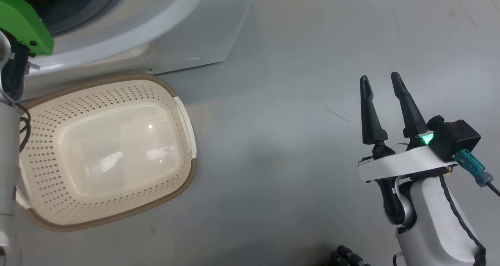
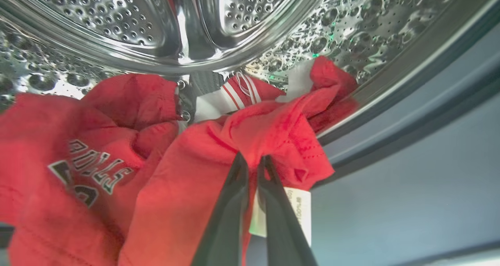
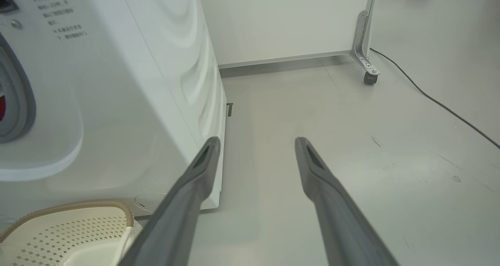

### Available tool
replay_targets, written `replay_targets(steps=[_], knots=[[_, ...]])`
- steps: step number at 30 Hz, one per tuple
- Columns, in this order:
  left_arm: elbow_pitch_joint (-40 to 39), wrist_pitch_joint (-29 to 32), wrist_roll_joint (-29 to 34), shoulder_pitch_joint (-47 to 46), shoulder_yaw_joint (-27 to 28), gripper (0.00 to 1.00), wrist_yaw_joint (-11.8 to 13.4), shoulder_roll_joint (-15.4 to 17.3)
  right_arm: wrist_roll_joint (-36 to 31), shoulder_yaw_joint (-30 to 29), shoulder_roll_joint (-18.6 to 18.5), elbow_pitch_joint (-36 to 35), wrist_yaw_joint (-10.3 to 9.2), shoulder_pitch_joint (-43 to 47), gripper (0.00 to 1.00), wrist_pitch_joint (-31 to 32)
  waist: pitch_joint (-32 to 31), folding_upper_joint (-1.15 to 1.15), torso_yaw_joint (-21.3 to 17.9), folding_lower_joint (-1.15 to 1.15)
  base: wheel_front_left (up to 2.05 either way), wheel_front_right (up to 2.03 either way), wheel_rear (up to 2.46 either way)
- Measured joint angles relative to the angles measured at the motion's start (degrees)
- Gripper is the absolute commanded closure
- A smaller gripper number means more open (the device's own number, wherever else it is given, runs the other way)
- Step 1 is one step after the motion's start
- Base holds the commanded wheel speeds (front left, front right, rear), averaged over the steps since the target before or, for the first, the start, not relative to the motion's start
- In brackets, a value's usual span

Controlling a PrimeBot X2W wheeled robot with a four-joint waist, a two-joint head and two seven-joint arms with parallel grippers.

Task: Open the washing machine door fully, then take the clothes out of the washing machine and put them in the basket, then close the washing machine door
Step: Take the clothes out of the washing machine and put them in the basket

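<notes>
Clothes (image 2: 187,172), red, heaped in the drum (image 2: 156,24) of the washing machine (image 1: 175,35); pinched at a fold beside the white tag (image 2: 301,207) by the left gripper (image 2: 253,160), for pulling out. Right gripper (image 1: 379,77) spread, idle, clear of the basket (image 1: 117,92) set well to its left.

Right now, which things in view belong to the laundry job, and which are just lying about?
Job: clothes, pinched by the shut left gripper; washing machine; basket, empty.
Lying about: floor cable; caster of a wheeled panel.
</notes>
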Motion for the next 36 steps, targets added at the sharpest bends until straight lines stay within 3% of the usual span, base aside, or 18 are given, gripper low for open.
replay_targets(steps=[14, 21, 36], knots=[[0.82, -9.18, -0.99, 4.41, -1.19, 1.0, 0.0, -2.22, -1.43, -1.49, -0.04, 1.69, 0.89, 0.42, 0.0, 0.0, -5.67, 0.0, 4.16, 0.0, 0.0, 0.0, 0.0], [0.31, -12.88, -1.6, 9.15, -4.43, 1.0, 0.0, -3.67, -1.51, -1.88, -0.07, 2.85, 1.38, 1.52, 0.0, 0.0, -9.23, 0.0, 6.06, 0.0, 0.0, 0.0, 0.0], [-4.95, -21.97, -4.31, 19.39, -8.29, 1.0, 0.0, -4.27, -1.53, -2.69, -0.11, 5.05, 1.9, 5.4, 0.0, 0.0, -18.31, 0.0, 10.13, 0.0, 0.0, 0.0, 0.0]])
